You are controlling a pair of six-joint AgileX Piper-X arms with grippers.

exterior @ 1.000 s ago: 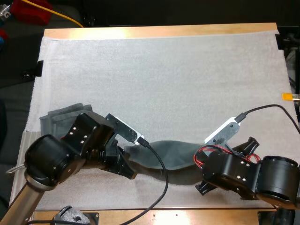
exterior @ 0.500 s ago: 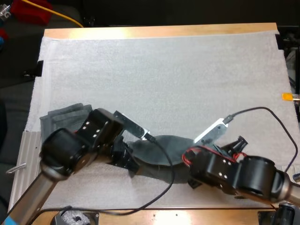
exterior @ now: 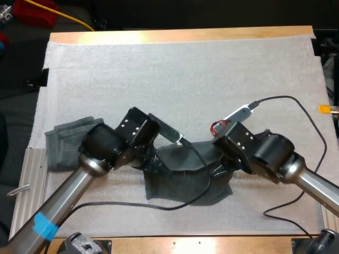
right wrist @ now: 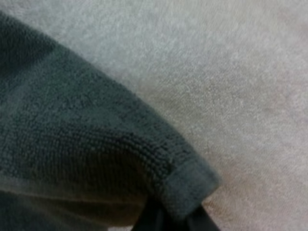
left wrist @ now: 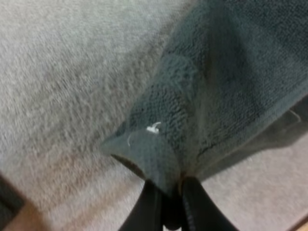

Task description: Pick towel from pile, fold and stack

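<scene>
Nearest you, the towel [exterior: 183, 185] has its lower part spread flat on the white mat [exterior: 212, 84], close to the mat's front edge, abt mid-width. Its upper edge is lifted and strung btwn your two grippers. L gripper [exterior: 158, 165] is at the towel's left end and R gripper [exterior: 217, 170] at its right end. Both sit high over the mat, near each other, w/ the cloth sagging btwn them.

L wrist view: L gripper [left wrist: 168, 192] is pinched tight on a corner of the towel [left wrist: 216, 86]. The black fingers [left wrist: 146, 211] press the cloth from both sides w/ almost no gap. A bit of pale thread [left wrist: 153, 128] sits on that corner. The cloth fans out away from the pinch, w/ mat [left wrist: 57, 72] under it.

R wrist view: R gripper [right wrist: 175, 216] is clamped on the towel's [right wrist: 62, 144] hemmed corner. The hem laps over the fingertips, so you see little of them. Mat [right wrist: 231, 72] lies just beside.

Farther back on the left, a folded stack [exterior: 66, 142] of the same dark grey-green cloth lies at the mat's left edge, apart from the held towel. Beyond it, bare mat runs to the wooden table [exterior: 180, 36] at the far side.
</scene>
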